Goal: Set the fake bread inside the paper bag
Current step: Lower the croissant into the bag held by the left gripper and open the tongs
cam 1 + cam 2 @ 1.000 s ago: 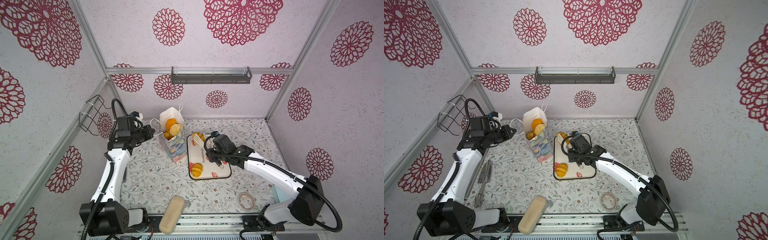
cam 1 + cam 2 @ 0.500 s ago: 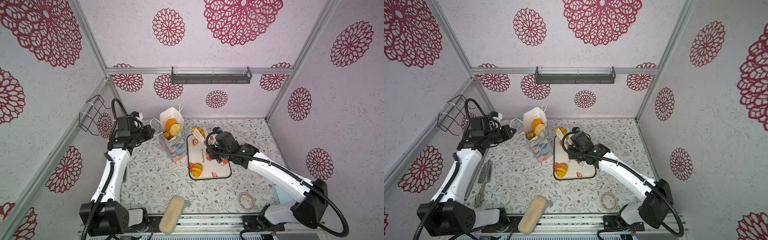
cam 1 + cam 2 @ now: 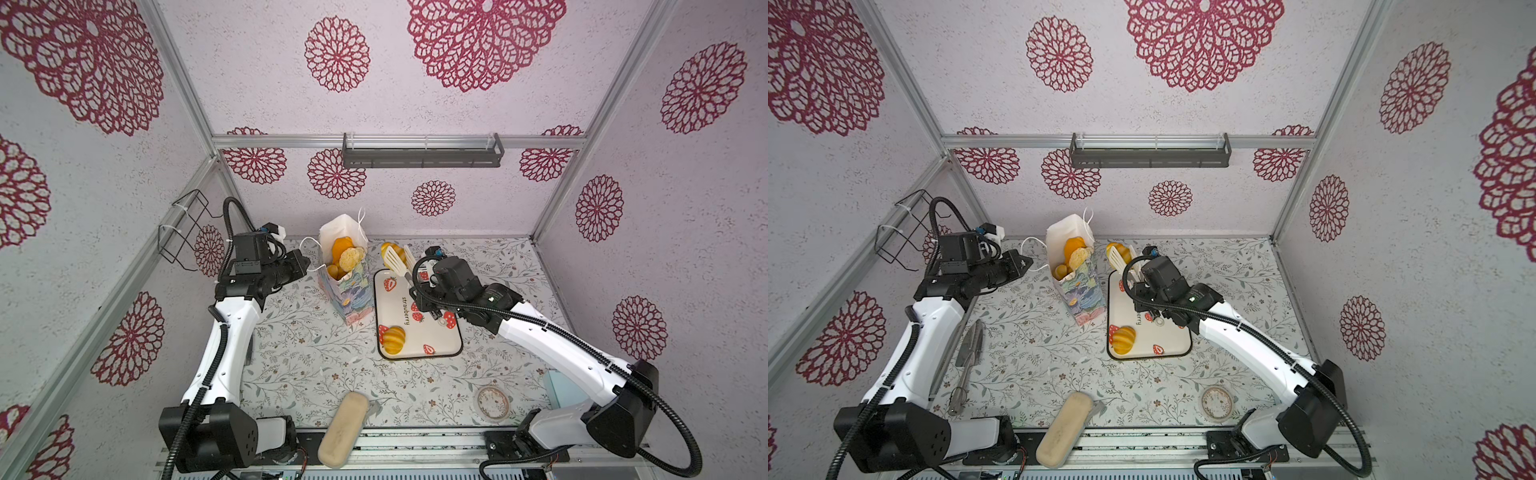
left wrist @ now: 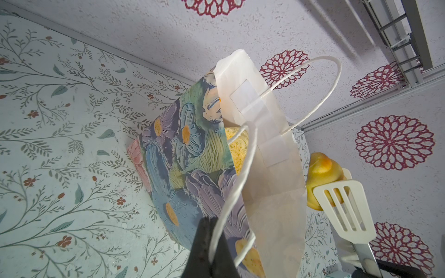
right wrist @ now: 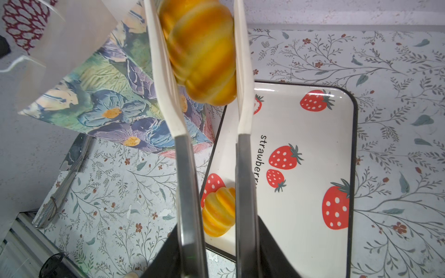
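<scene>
While in tongs (image 5: 243,96), bread (image 5: 199,53) beyond hand (image 5: 218,250)

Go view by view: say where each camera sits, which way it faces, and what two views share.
Both top views: high over the front edge, facing down toward the back wall; left arm and right arm show whole.
Left wrist: on the left arm, facing the paper bag; left gripper tips show.
Right wrist: on the right arm, facing along the tongs to the clamped fake bread; right gripper shows.
Shared: both wrist views catch bag, tongs, clamped bread.
</scene>
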You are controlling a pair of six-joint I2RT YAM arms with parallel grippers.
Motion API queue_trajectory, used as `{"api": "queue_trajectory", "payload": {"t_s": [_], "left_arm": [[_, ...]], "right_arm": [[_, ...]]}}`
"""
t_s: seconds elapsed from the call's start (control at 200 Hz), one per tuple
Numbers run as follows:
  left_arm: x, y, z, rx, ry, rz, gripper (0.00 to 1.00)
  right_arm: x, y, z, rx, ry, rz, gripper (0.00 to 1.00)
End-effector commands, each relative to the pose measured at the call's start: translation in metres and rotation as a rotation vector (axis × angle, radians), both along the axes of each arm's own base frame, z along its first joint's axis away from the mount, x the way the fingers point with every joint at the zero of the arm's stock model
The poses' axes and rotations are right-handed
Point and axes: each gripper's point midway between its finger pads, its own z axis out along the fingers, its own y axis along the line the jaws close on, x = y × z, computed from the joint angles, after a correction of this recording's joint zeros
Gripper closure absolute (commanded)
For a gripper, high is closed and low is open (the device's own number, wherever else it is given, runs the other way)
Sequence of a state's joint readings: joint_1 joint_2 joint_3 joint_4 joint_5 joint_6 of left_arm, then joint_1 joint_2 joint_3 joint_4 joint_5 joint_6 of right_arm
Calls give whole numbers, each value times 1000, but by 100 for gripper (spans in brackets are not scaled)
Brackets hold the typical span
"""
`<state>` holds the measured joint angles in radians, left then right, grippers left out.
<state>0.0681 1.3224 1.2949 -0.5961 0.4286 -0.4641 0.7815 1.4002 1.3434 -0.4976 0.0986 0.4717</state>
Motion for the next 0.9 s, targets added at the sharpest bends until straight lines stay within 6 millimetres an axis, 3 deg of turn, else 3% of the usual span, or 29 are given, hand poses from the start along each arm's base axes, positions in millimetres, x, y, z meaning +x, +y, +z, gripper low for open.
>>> {"api": "queue_trajectory", "payload": {"t_s": [0.0, 0.37, 0.896], "left_arm": [[0, 2, 2, 3, -13, 7, 100], [0, 2, 3, 3, -16, 7, 100], [0, 2, 3, 3, -14, 7, 100]], "right_arm": [[4, 10, 65, 136, -141, 18, 59], [6, 46, 93, 176, -184, 100, 59], [-9, 99, 91, 173, -167, 238, 59]]}}
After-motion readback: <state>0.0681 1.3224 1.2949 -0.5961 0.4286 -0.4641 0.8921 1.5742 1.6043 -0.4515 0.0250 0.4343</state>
